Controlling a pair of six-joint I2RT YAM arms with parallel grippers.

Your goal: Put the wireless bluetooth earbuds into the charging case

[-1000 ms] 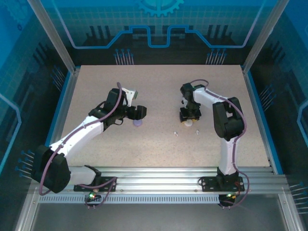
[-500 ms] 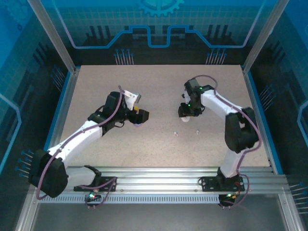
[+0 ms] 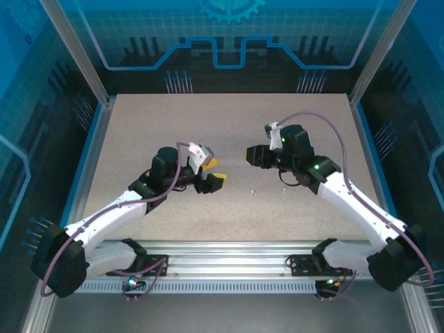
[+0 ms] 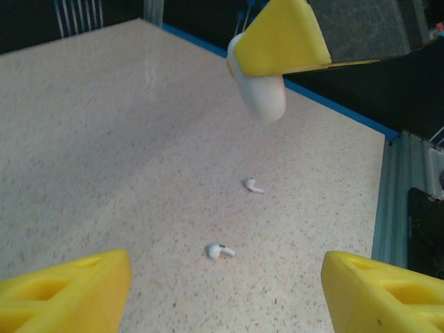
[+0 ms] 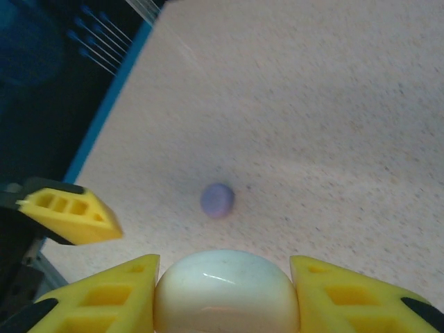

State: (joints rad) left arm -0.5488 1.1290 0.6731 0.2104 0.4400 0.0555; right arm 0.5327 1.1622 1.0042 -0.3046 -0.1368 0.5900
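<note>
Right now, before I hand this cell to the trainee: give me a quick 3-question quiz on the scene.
1. True or false: the left gripper has something clamped between its fingers.
2. Pick one. The right gripper holds: A) an earbud, B) the white case, C) nothing.
3. Short answer: in the left wrist view, how many white earbuds lie loose on the table?

Key: 1 false, it is open with nothing between the fingers. 2 B. 3 two.
</note>
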